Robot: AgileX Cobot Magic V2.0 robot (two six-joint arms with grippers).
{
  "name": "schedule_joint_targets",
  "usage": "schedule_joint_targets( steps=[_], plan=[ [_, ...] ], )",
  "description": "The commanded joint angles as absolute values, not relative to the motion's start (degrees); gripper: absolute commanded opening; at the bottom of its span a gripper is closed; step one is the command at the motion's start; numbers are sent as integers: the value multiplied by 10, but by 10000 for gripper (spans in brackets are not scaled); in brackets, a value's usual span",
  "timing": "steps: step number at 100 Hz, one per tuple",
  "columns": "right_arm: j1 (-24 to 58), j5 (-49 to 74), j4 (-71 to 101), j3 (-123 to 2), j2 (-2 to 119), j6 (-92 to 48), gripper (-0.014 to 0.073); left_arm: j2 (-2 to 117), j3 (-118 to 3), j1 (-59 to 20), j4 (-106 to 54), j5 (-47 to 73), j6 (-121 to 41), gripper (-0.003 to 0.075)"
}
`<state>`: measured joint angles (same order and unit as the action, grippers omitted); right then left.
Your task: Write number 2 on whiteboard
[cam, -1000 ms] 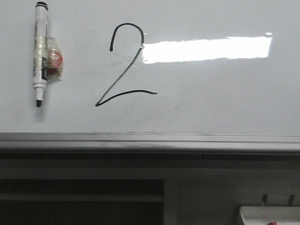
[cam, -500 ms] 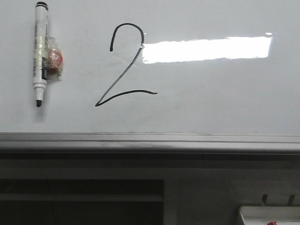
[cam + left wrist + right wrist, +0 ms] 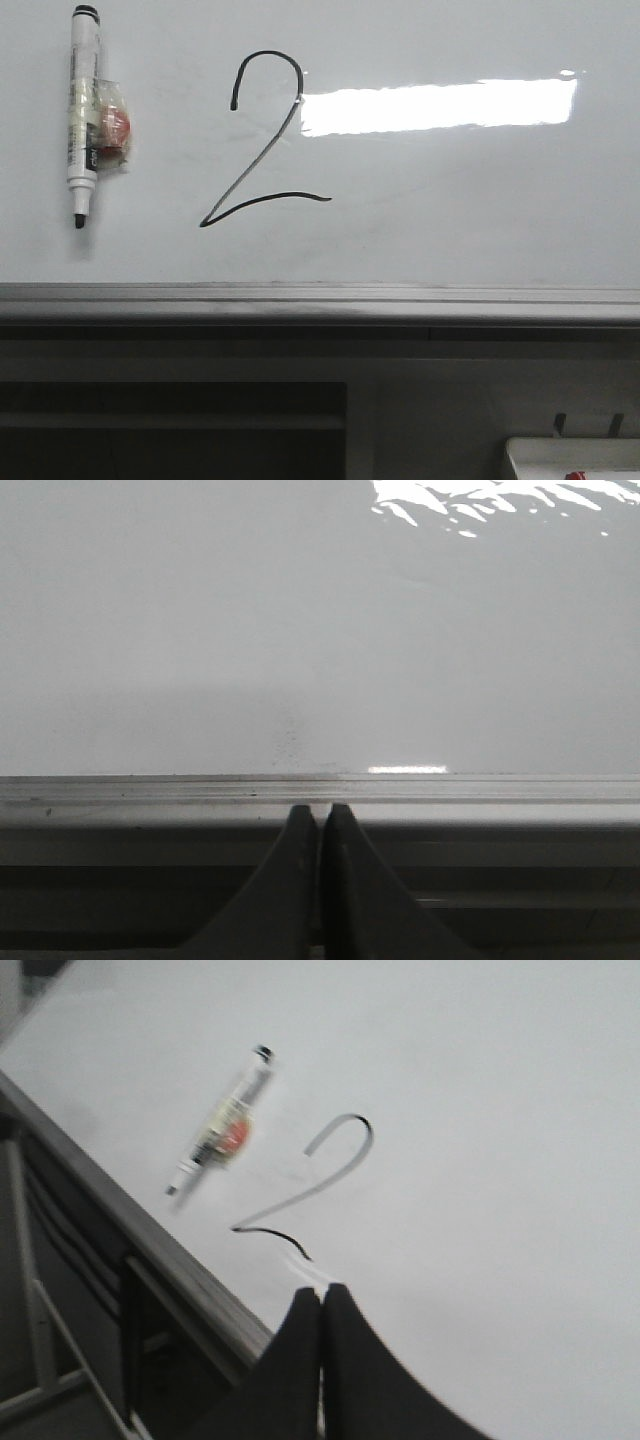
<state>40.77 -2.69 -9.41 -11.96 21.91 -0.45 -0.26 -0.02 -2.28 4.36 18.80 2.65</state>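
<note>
On the whiteboard (image 3: 450, 220), front view, the number 2 (image 3: 262, 140) stands left of centre, a black-tipped marker (image 3: 83, 120) stuck further left, its label print too small to read. Neither arm shows here. Left wrist view: the left gripper (image 3: 321, 825) is clenched empty, level with the board's grey frame. Right wrist view: the right gripper (image 3: 321, 1305), clenched empty, hovers tilted near the digit's base.
</note>
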Motion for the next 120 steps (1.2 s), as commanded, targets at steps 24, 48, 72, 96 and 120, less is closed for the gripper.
schedule_joint_targets(
  steps=[24,48,72,96,120],
  plan=[
    [181,-97,-45,-50,165,0,-71,-17,8,-22,38,144,28,-20],
    [29,-34,-21,-8,60,0,-71,-17,8,-22,38,144,28,-20],
    [-15,61,3,21,-18,0,-71,-17,8,-22,38,144,28,-20],
    [-19,176,3,22,-17,0,-71,-17,8,-22,38,142,28,-20],
    [-19,176,8,22,-17,0,-71,-17,8,-22,38,142,28,-20]
  ],
)
